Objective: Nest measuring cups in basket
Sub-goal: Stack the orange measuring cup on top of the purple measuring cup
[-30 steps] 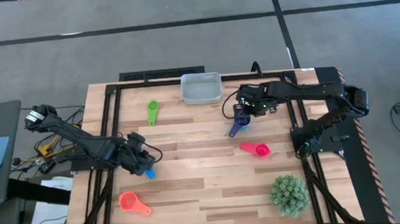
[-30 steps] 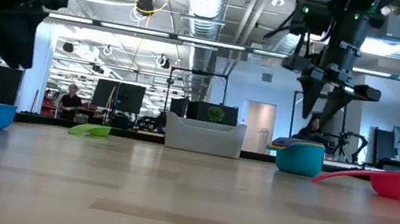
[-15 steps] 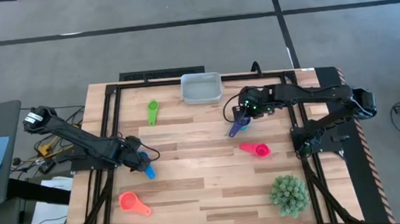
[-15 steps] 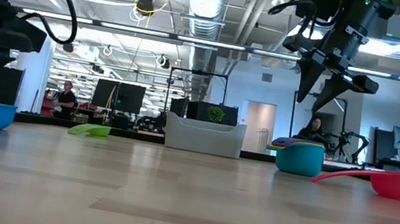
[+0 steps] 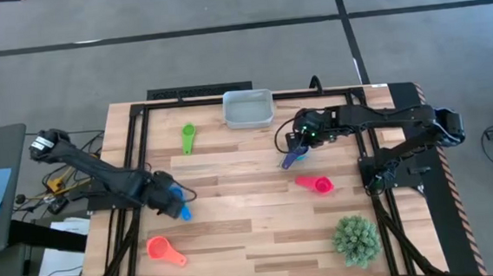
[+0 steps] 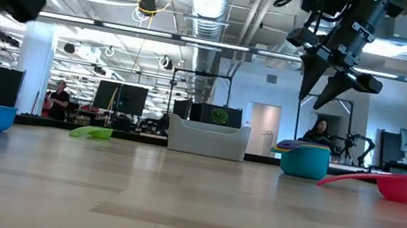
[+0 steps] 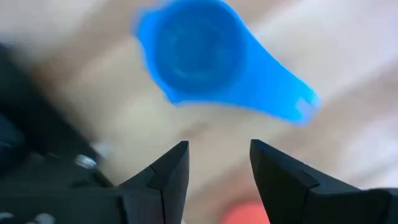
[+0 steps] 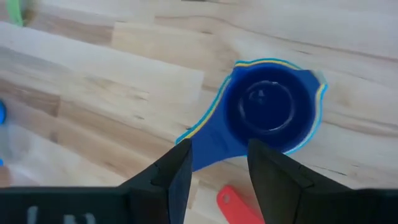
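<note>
While the right gripper (image 6: 322,90) hangs above the nested stack of cups (image 5: 295,155), purple cup (image 8: 267,107) on top with yellow and teal rims showing under it, its fingers are spread and hold nothing. Stack sits on the counter (image 5: 254,242) just right of the basket (image 5: 248,110), apart from it. Left gripper (image 7: 217,163), fingers spread, empty, is beside the blue cup (image 5: 180,205) near the counter's left edge. Green cup (image 5: 188,138) left of basket; pink cup (image 5: 316,184) and orange-red cup (image 5: 162,249) lie loose
</note>
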{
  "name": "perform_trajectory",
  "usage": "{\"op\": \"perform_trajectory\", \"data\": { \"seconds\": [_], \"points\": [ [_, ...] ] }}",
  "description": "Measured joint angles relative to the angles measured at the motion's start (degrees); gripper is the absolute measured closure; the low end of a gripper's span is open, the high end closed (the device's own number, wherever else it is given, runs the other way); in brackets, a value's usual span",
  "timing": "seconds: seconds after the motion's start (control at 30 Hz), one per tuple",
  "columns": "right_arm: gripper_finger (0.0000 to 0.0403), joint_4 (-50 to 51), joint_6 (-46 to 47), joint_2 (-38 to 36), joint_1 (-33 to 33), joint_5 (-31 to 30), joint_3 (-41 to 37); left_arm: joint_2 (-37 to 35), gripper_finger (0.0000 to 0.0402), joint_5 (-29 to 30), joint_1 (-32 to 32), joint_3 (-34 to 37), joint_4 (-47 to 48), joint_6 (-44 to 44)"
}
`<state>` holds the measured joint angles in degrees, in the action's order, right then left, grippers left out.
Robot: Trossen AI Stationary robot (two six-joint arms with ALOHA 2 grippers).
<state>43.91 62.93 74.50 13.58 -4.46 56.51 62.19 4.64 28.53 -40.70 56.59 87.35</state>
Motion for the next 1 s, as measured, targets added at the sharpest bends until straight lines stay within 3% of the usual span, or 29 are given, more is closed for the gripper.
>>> {"op": "perform_trajectory", "data": {
  "seconds": [0.17, 0.4, 0.67, 1.0],
  "points": [
    [0.0223, -1.59, 1.26, 0.02, -2.56, -0.23, 0.0, 0.17, 0.0244, -3.17, 11.52, 0.52, -7.84, 4.34],
    [0.0227, -5.52, 2.61, 0.03, -5.74, -0.45, 0.0, 0.81, 0.0244, -2.26, 22.83, 0.6, -8.32, 6.79],
    [0.0227, -6.91, 3.73, 0.04, -7.81, -0.46, 0.0, 7.83, 0.0244, -1.07, 26.47, 0.62, -12.63, 4.04],
    [0.0232, -6.92, 5.74, 0.04, -10.57, -0.4, 0.0, 17.92, 0.0246, -7.42, 26.93, 0.62, -15.12, -0.84]
  ]
}}
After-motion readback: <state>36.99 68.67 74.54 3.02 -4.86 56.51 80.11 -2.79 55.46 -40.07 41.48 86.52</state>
